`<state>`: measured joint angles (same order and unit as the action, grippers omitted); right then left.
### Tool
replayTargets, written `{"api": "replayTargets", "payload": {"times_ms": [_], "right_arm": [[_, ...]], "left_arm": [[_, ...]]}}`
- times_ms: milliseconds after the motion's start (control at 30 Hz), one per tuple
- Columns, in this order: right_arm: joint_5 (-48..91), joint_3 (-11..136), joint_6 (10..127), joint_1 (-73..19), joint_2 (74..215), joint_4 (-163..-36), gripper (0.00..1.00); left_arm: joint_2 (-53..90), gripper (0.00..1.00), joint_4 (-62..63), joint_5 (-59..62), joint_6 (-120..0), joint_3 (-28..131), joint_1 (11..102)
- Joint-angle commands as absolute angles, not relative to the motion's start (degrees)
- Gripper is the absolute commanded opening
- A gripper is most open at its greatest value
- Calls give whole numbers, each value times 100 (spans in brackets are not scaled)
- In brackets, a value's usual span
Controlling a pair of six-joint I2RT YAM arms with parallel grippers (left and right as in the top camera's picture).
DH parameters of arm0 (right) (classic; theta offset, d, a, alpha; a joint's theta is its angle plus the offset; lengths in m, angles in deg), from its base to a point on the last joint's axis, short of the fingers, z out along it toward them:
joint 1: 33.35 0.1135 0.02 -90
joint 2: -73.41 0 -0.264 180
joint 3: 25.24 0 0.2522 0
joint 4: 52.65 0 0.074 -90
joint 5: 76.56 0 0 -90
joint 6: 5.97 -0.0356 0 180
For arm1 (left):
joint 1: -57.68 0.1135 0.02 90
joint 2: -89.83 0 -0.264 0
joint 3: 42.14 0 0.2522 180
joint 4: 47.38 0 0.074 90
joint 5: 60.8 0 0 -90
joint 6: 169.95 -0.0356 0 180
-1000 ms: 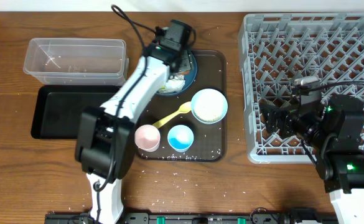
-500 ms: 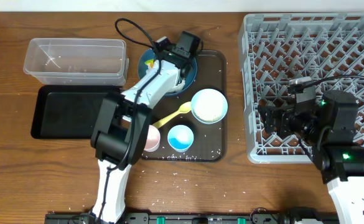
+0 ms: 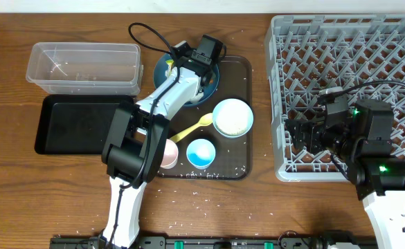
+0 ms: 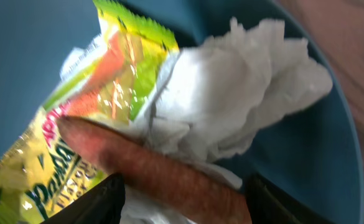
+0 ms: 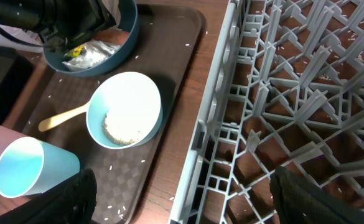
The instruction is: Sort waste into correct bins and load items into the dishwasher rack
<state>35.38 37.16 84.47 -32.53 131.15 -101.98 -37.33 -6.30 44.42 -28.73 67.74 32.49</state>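
Jaws of the left gripper (image 4: 185,202) stand open, one finger on either side of the brown-orange sausage (image 4: 150,165). The sausage lies on a crumpled white tissue (image 4: 231,99) beside a yellow-green wrapper (image 4: 101,106), inside the large dark blue bowl-plate (image 4: 312,162) at upper centre of the overhead view. Right gripper (image 5: 188,199) jaws are likewise spread wide, holding nothing, above the left edge of the grey plastic grid rack (image 5: 294,93) at frame right.

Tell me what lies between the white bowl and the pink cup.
In the overhead view, the yellow spoon lies between the white bowl and the pink cup, on the brown tray.
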Motion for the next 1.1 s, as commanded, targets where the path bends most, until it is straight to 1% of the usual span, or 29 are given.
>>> {"api": "replayTargets", "payload": {"times_ms": [0, 133, 400, 600, 767, 867, 933, 1067], "right_arm": [[3592, 3810, 8410, -3253, 13119, -10193, 88], [3594, 3810, 8410, -3253, 13119, -10200, 88], [3594, 3810, 8410, -3253, 13119, -10224, 89], [3594, 3810, 8410, -3253, 13119, -10233, 88], [3592, 3810, 8412, -3253, 13119, -10246, 89], [3592, 3810, 8412, -3253, 13119, -10248, 89], [3592, 3810, 8412, -3253, 13119, -10252, 89], [3594, 3810, 8410, -3253, 13119, -10248, 89]], "left_arm": [[-3405, 64, -543, 4226, -2881, 6853, 3236], [-3341, 64, -438, 4226, -2744, 6850, 3236], [-3724, 64, -460, 4173, -2534, 6844, 3225], [-3931, 61, -460, 4165, -2536, 6844, 3225], [-4071, 54, -530, 4162, -2538, 6844, 3225], [-4098, 43, -543, 4162, -2538, 6844, 3225], [-4076, 38, -545, 4160, -2540, 6846, 3225], [-3951, 33, -539, 4138, -2654, 6846, 3225]]}}
